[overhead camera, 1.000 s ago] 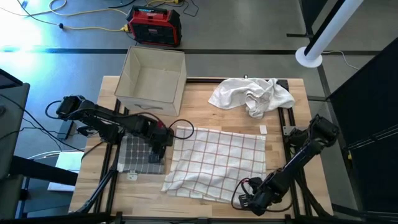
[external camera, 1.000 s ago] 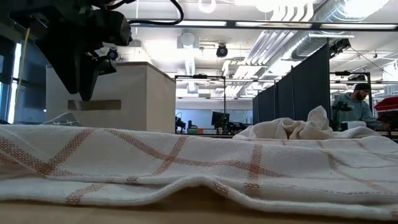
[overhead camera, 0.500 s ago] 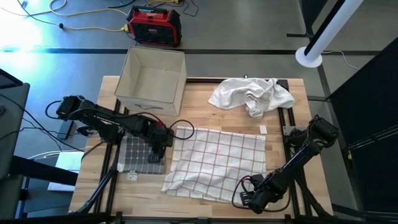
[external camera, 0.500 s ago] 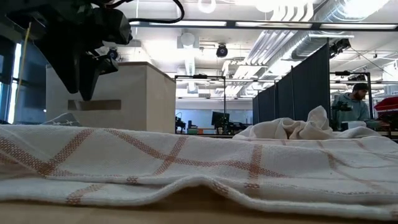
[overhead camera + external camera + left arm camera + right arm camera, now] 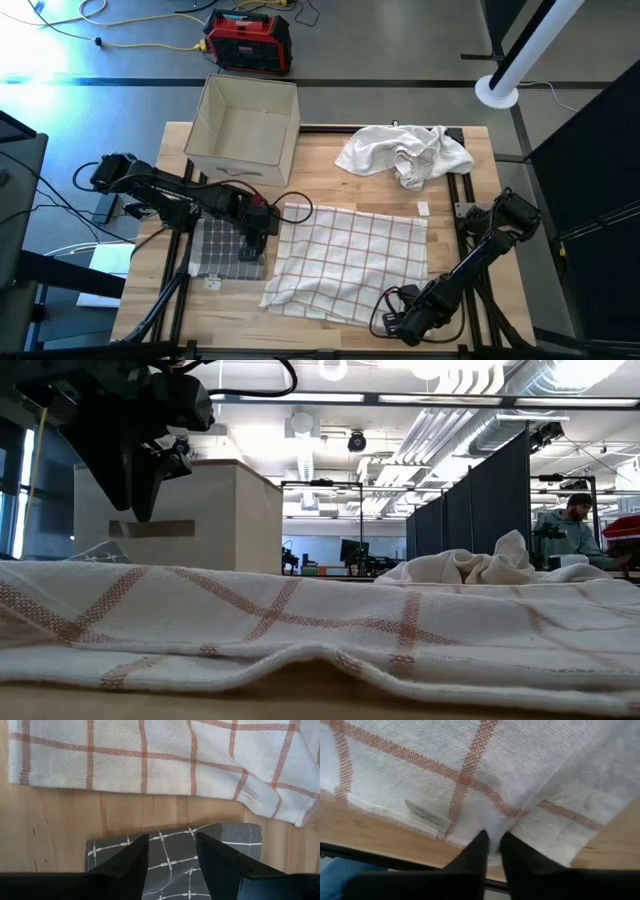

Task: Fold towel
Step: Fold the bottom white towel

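- On the worktop (image 5: 330, 150), near its middle, you have the towel (image 5: 350, 260) spread mostly flat: white with red checks, its front-left corner rumpled.
- Your right pincer (image 5: 392, 322) sits low at the towel's front-right corner. In the right wrist view its fingers (image 5: 476, 854) are pinched almost together with a bit of the towel's hem between them, beside a small sewn label (image 5: 426, 815).
- Your left pincer (image 5: 256, 238) hangs over a grey folded cloth (image 5: 225, 247) lying just left of the towel. In the left wrist view its fingers (image 5: 131, 859) stand apart with nothing between them, the grey cloth under them and the towel's edge just beyond.
- At the back of the worktop a crumpled white cloth (image 5: 405, 152) lies well apart from the towel, and an open box (image 5: 243, 123) stands at the back-left corner.
- Across the room in the low view, a person (image 5: 568, 528) shows at the far right.
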Controlling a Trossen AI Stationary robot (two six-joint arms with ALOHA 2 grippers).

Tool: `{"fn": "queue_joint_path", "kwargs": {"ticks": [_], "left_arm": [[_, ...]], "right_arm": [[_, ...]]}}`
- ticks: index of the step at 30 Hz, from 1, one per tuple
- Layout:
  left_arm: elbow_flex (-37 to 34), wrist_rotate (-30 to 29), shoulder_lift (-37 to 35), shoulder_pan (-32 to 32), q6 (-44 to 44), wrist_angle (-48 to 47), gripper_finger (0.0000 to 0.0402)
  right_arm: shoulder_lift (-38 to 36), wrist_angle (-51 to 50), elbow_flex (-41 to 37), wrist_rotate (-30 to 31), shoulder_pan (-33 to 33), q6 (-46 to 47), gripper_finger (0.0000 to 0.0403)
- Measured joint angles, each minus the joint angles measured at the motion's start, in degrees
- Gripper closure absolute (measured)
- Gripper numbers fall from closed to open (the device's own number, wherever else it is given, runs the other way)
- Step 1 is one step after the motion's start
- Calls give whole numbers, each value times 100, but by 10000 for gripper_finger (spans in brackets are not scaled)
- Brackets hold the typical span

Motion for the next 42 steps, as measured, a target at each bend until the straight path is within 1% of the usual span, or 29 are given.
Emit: {"fn": "queue_joint_path", "kwargs": {"ticks": [2,10,13,21,24,27,31,34,37,40,42], "left_arm": [[0,0,0,0,0,-1,247],[0,-1,0,0,11,4,247],[0,-2,0,0,47,58,247],[0,-7,0,-1,29,213,247],[0,-7,0,15,4,219,247],[0,-7,0,17,9,226,247],[0,-39,0,17,44,271,247],[0,-69,0,20,46,270,247],[0,-87,0,20,44,269,247],[0,-94,0,20,44,267,247],[0,-94,0,22,21,257,247]], "right_arm": [[-70,-49,0,-6,2,-66,395],[-719,-422,0,-17,12,-84,387],[-896,-505,0,-13,28,-231,387],[-763,-528,0,-16,20,-336,383],[-599,-407,0,-24,-38,-384,360],[-481,-371,0,-63,-54,-475,327],[-464,-405,0,-112,-55,-1132,283],[-469,-512,0,-323,-46,-1653,265],[-485,-659,0,-602,-16,-2593,262],[-485,-577,29,-614,62,-3852,265],[-485,-336,121,-594,150,-4731,267]]}}
